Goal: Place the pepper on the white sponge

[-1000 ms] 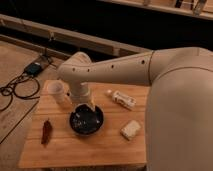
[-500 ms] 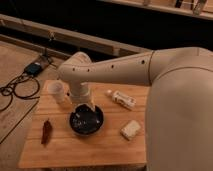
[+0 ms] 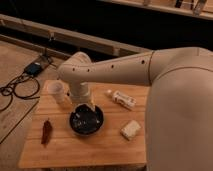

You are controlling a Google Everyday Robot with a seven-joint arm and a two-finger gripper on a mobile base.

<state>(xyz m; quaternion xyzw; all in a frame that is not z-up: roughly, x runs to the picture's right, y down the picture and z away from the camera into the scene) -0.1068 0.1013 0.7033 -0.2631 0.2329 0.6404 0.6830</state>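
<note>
Tool [image 3: 86, 112] over black bowl [image 3: 72, 122] — jaws wide, apparently holding nothing, bowl contents unclear, pepper [image 3: 46, 132] lying on table [image 3: 100, 149]

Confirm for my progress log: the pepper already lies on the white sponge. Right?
No. The camera view shows the pepper lying on the wooden table, across the black bowl from the white sponge. The gripper is over the bowl.

No text readable; bottle [image 3: 123, 99] label illegible. Hand [image 3: 86, 111] over bowl [image 3: 71, 122], fingers apart.
</note>
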